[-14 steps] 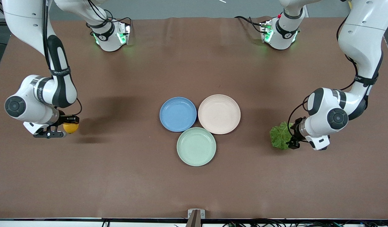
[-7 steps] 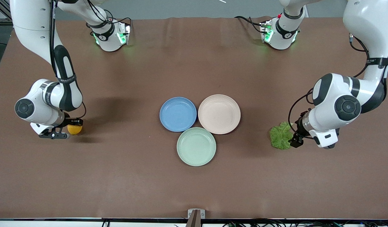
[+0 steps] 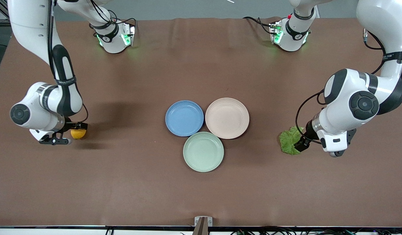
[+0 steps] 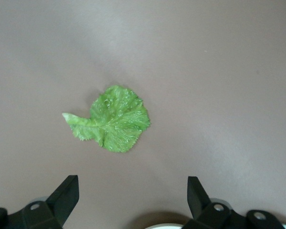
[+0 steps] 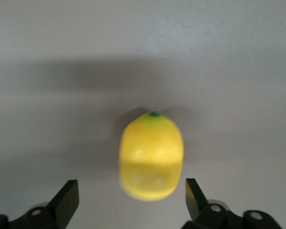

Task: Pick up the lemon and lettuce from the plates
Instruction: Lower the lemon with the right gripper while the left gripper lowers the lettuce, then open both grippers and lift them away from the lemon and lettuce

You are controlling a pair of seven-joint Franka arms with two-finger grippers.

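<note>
Lying on the brown desk, the small yellow lemon (image 5: 151,156) and crinkled green lettuce leaf (image 4: 112,119) are sitting beneath the wide-spread right tool (image 5: 128,202) and left tool (image 4: 133,200).

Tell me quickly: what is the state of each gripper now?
Left gripper: open, holding nothing, above the lettuce on the table.
Right gripper: open, holding nothing, above the lemon on the table.

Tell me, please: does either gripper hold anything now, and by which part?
Nothing is held. The left gripper is open above the lettuce, which lies flat on the table. The right gripper is open above the lemon, not gripping it.
</note>
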